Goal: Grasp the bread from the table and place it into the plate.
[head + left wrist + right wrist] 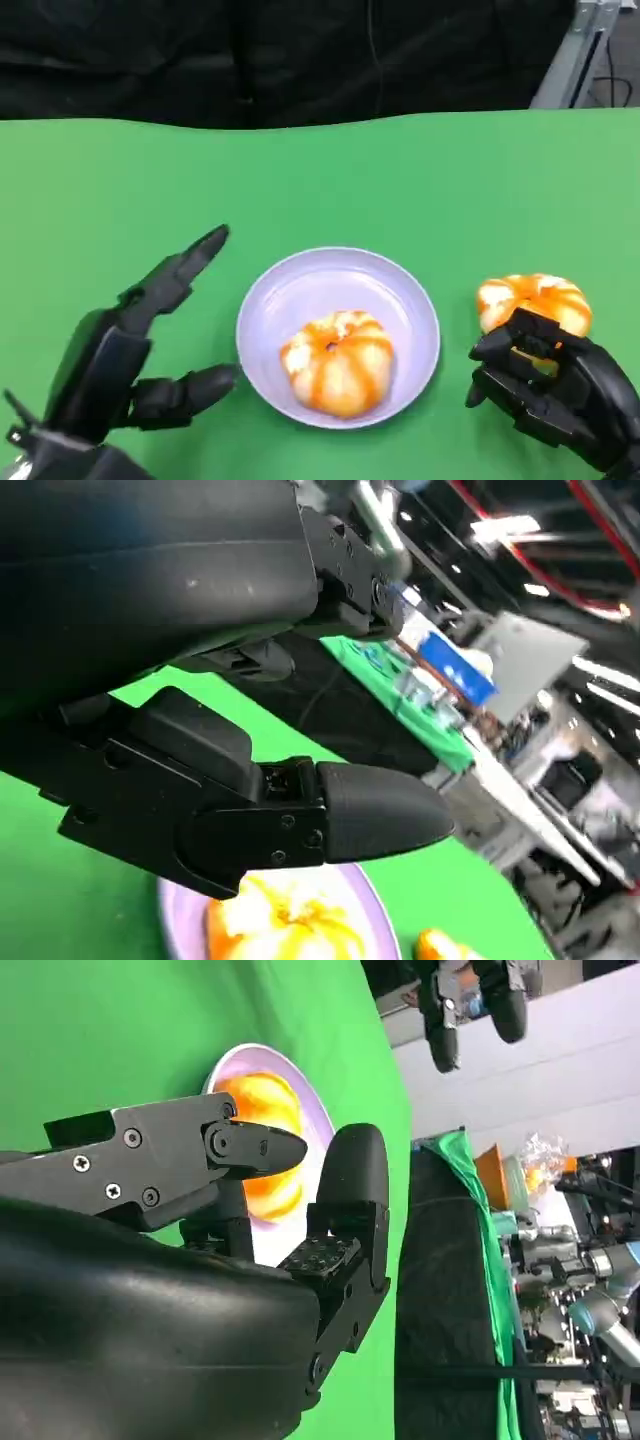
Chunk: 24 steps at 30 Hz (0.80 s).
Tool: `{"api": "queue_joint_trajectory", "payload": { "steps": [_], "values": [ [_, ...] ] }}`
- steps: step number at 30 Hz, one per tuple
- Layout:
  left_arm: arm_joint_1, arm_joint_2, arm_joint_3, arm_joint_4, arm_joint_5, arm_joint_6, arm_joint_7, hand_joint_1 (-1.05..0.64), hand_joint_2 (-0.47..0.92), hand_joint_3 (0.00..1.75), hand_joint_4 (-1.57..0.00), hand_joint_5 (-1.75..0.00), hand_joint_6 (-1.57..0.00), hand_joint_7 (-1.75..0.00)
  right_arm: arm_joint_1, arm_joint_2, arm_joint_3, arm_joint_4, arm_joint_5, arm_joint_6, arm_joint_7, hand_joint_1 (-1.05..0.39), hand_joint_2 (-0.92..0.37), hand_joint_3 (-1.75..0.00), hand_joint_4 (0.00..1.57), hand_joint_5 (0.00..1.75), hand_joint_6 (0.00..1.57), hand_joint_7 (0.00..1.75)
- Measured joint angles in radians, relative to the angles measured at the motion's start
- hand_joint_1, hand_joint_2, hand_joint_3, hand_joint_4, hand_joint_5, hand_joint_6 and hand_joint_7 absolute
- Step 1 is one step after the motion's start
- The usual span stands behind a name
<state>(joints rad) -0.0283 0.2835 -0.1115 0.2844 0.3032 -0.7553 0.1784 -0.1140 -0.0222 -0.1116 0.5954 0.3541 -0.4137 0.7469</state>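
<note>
I see the green table (120, 170) with wide bare cloth ahead of both my hands, out to its far edge under a dark backdrop (300, 50). Past the near edge I can't see.

The plate (400, 300) sits between my two hands, just inboard of each. One bread (338, 360) already lies inside it, toward the near side of the bowl. The left wrist view shows the same bread in the plate beyond my fingers (380, 815).

My left hand (130, 350) is beside the plate's left rim, fingers spread apart, one pointing forward and one reaching toward the rim, holding nothing. Not touching the plate as far as I can tell.

The second bread (535, 300) lies on the table outside the plate, right of it, directly in front of my right hand (555, 385). The fingers are partly closed above the table, clear of the bread, holding nothing. Bare cloth separates this bread from the plate rim.
</note>
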Motion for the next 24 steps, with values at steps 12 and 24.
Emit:
{"api": "queue_joint_trajectory", "payload": {
  "steps": [12, 24],
  "values": [
    [0.026, -0.022, 0.055, 0.041, -0.039, -0.085, -0.007, -0.9, 0.92, 0.54, -0.54, -0.03, -0.4, -0.03, -0.001, -0.005, -0.001, 0.002, 0.0, 0.0, 0.002, -0.04, -0.92, -0.39, 0.53, 1.61, 0.64, 1.11],
    [0.032, -0.026, 0.083, 0.079, -0.079, -0.119, -0.038, -0.91, 0.92, 0.52, -0.55, -0.02, -0.41, -0.02, -0.001, -0.005, -0.001, 0.003, 0.001, 0.002, 0.002, -0.03, -0.92, -0.39, 0.51, 1.63, 0.64, 1.11]
  ]
}}
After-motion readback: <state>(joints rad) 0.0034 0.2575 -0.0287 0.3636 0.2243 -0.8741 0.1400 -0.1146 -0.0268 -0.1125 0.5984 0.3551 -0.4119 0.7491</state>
